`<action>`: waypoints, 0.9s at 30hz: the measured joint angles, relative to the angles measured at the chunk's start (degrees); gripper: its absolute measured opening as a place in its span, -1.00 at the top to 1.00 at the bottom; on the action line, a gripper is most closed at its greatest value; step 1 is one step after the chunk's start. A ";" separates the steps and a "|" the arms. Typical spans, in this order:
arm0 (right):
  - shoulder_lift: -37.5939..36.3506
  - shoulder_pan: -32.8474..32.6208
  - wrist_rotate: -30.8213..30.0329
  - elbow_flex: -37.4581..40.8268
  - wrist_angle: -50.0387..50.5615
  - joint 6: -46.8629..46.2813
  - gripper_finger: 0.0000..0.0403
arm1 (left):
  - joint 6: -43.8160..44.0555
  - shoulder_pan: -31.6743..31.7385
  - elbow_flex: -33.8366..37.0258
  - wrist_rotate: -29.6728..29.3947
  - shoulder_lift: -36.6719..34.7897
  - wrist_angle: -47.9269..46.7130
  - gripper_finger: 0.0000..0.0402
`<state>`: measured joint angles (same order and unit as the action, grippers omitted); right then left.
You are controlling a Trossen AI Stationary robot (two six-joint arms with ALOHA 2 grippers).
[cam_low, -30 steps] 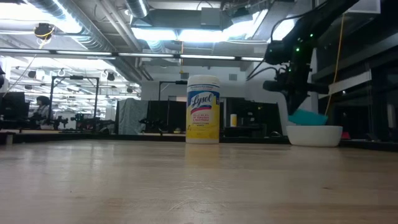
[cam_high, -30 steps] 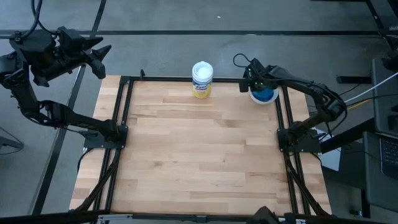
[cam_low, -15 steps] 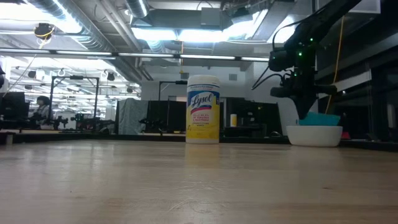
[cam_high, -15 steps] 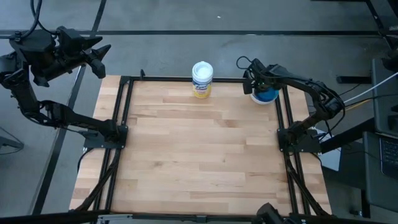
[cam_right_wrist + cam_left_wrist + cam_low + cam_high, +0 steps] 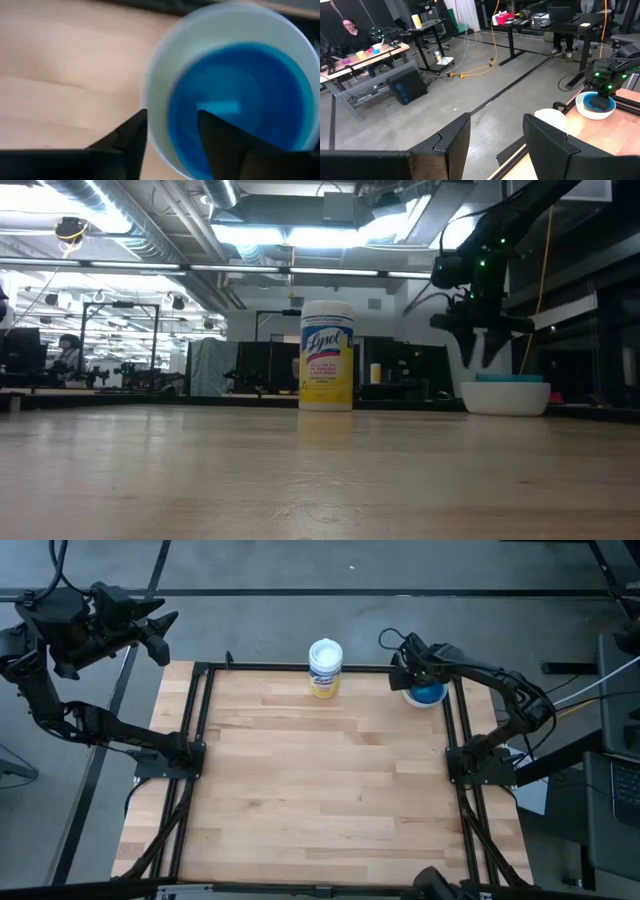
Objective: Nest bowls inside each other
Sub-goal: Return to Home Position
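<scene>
A white bowl (image 5: 437,699) (image 5: 505,399) stands at the table's far right corner. A teal bowl (image 5: 240,105) sits level inside it, and only its rim (image 5: 510,378) shows above the white rim in the low view. My right gripper (image 5: 484,358) (image 5: 172,131) is open and points steeply down just above the bowls' left side, touching neither. My left gripper (image 5: 492,137) (image 5: 152,628) is open and raised beyond the table's far left corner, holding nothing.
A tall white wipes container with a yellow label (image 5: 325,667) (image 5: 326,356) stands at the middle of the far edge, left of the bowls. A black frame (image 5: 300,667) borders the wooden table top. A person sits at a desk (image 5: 352,32) in the room beyond.
My right gripper has opened over the white bowl. The teal bowl, which it held tilted with one side raised above the white rim, has dropped into the white bowl and now lies level.
</scene>
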<state>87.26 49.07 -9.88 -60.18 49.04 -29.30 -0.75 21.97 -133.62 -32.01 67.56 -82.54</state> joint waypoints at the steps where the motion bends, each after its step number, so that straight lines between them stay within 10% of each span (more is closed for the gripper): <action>1: -0.52 -0.19 0.92 0.00 -1.47 0.00 0.09 | 0.00 0.00 -0.03 -0.02 0.10 0.00 0.12; 10: -10.86 -9.08 3.21 -6.38 -15.87 1.58 -0.06 | -2.41 0.03 -0.07 -2.32 0.74 11.14 0.12; 16: -17.06 -15.70 5.72 -19.17 -16.05 10.66 0.05 | -1.63 -0.02 -1.27 9.84 -3.31 24.73 0.12; 27: -30.86 -23.58 29.55 -33.84 -16.17 17.88 0.32 | 17.93 2.48 -0.14 27.56 -23.71 22.50 0.12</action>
<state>56.40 25.49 19.67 -94.02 32.87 -11.42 17.18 24.45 -133.77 -4.45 43.84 -60.04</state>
